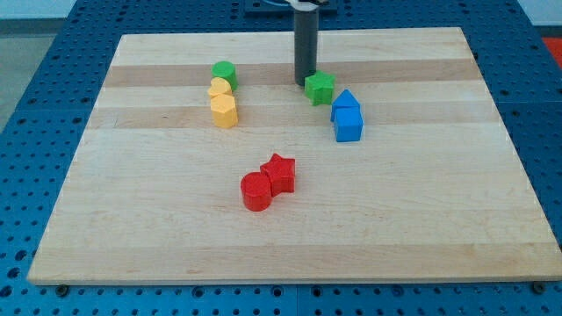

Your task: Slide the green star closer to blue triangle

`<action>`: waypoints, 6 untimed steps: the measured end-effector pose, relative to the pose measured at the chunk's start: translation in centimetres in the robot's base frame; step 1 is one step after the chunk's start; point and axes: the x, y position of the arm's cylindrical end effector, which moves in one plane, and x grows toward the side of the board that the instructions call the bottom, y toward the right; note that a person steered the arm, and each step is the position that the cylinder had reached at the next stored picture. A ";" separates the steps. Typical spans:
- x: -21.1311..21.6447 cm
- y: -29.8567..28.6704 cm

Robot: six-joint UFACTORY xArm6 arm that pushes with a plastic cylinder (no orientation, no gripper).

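Now the green star (320, 87) lies just to the view's right of my tip (305, 82), touching it or nearly so; I cannot tell which. My tip is a plain rod end, so it has no jaws that open or close. The star is compact, so I cannot make out a long axis or where it points. From the star, the blue triangle (346, 99) sits just beside it, toward the view's lower right, with a blue block (349, 124) directly below the triangle on the wooden board (395, 219)

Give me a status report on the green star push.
My tip at green star's upper left, close against it. Star nearly touching blue triangle. Nothing between them.
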 end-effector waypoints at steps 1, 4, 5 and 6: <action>0.0 0.4; -1.0 1.2; -1.0 2.1; -1.0 3.0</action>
